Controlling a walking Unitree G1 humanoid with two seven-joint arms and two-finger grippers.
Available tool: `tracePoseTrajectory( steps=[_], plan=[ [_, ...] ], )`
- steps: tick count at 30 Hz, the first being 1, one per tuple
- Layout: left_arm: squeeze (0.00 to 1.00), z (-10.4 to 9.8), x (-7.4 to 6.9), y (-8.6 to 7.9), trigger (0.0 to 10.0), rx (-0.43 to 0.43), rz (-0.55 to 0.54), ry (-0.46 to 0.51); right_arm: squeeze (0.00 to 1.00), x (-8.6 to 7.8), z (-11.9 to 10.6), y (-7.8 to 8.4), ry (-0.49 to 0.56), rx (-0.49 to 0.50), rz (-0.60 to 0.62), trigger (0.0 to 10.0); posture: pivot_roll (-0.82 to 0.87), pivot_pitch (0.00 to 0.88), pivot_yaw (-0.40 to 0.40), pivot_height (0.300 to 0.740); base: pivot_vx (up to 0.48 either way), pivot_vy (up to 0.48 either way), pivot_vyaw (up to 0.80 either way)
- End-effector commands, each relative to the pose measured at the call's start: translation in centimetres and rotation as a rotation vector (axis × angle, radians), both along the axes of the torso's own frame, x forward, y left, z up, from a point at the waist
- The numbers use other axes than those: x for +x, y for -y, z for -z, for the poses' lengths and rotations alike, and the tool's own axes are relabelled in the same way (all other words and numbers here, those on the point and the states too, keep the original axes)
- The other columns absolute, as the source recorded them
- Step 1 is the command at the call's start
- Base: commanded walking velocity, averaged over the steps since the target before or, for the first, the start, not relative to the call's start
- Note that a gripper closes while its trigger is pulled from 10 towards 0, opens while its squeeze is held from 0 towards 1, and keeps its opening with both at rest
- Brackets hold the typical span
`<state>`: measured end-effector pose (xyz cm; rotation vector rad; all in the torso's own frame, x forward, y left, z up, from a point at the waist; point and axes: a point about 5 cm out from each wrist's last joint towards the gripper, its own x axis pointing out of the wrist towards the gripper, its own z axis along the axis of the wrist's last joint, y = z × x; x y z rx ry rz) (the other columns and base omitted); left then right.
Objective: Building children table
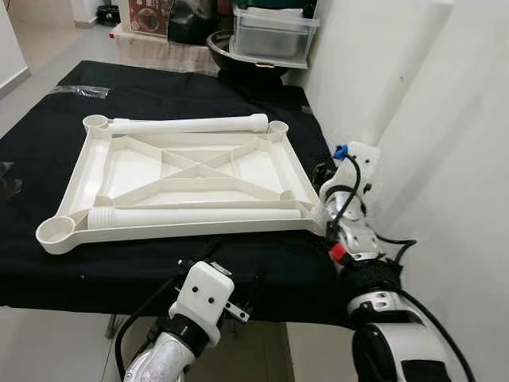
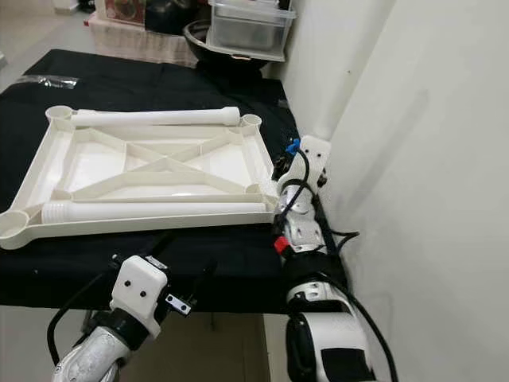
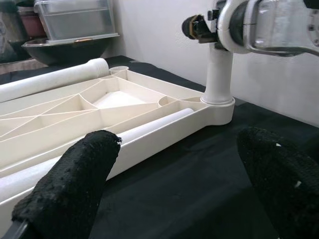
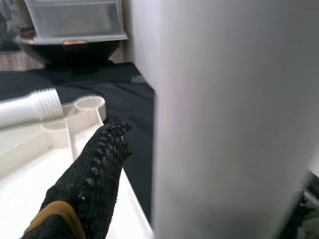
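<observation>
A white plastic tabletop lies upside down on a black-covered table. One loose white leg lies along its far rim, and another leg lies along its near rim. A third leg stands upright in the near right corner socket. My right gripper is open at this upright leg; one black finger shows beside it. My left gripper is open with nothing between its fingers. It hovers low at the table's front edge, pointing toward the near rim.
A white wall runs close along the right side, next to my right arm. Beyond the table's far end stand a clear storage box and a dark bowl. A clear plastic wrapper lies at the far left.
</observation>
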<state>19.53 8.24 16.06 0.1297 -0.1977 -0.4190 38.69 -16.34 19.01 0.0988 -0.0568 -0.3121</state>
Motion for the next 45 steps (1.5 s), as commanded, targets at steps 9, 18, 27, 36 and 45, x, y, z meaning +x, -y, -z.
tracePoseTrajectory(
  steps=[9,18,27,36,45],
  plan=[
    [0.00,0.8,0.0,0.1,10.0,0.010,0.007,-0.036,0.00,-3.0,3.4,0.5,-0.066,0.066,-0.141,10.0,0.10,0.070,-0.157,0.740,0.000,0.000,0.00],
    [0.00,1.1,0.2,-0.2,10.0,0.000,-0.016,-0.065,0.00,-6.3,4.4,0.3,-0.092,0.031,-0.197,10.0,0.10,0.056,-0.159,0.740,0.000,0.000,0.00],
    [0.00,1.6,0.7,-1.0,10.0,-0.038,-0.056,-0.140,0.00,-9.8,5.3,-0.3,-0.050,-0.088,-0.296,10.0,0.09,0.060,-0.149,0.740,0.000,0.000,0.00],
    [0.00,2.1,0.9,-1.3,10.0,-0.008,-0.071,-0.163,0.00,-11.7,5.5,-1.3,-0.046,-0.156,-0.318,10.0,0.09,0.060,-0.139,0.740,0.000,0.027,0.00],
    [0.00,2.1,1.0,-1.3,10.0,0.002,-0.068,-0.178,0.00,-12.0,5.4,-1.5,-0.049,-0.152,-0.316,10.0,0.09,0.062,-0.141,0.740,0.000,0.436,0.00]
  ],
)
